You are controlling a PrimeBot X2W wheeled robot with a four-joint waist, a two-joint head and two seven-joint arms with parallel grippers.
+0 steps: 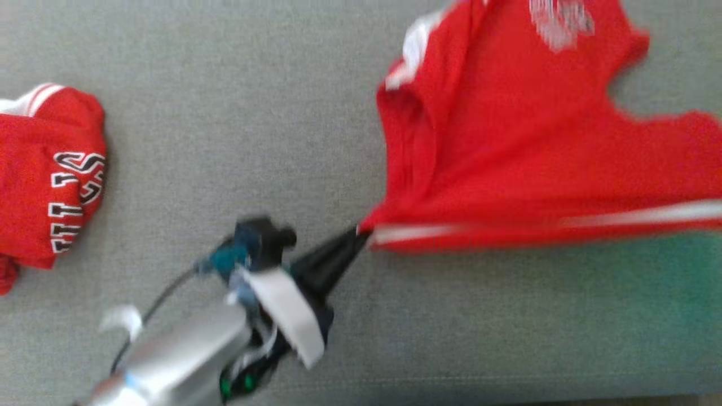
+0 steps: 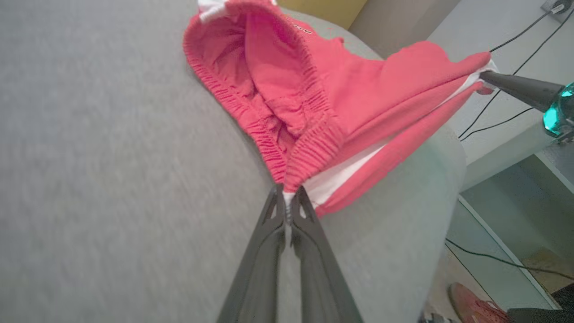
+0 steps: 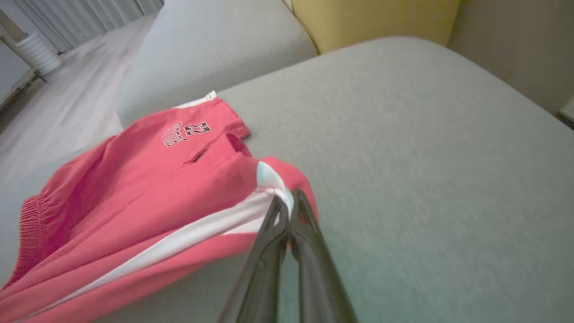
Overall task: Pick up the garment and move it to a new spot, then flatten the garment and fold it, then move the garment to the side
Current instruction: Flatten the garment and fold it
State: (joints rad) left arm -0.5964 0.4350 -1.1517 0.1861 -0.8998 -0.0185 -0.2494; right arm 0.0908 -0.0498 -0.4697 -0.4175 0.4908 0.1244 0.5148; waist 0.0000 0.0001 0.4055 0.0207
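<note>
Grey sofa cushion [image 1: 225, 113] under everything. Red shorts [image 1: 507, 141] with white side stripe [image 3: 179, 237] lie spread on the cushion's right part in head view, striped side edge pulled taut between both grippers. Second red garment [image 1: 45, 186], black-white lettering, bunched at far left, well apart from the shorts. Left gripper [image 2: 287, 199]: fingers together, clamped on corner of elastic waistband [image 2: 314, 148]. Right gripper [image 3: 286, 202]: fingers together, clamped on the shorts at the stripe's other end.

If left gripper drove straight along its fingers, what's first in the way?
The red shorts: the left gripper is shut on their elastic waistband corner, so it would likely just bunch that fabric ahead.
</note>
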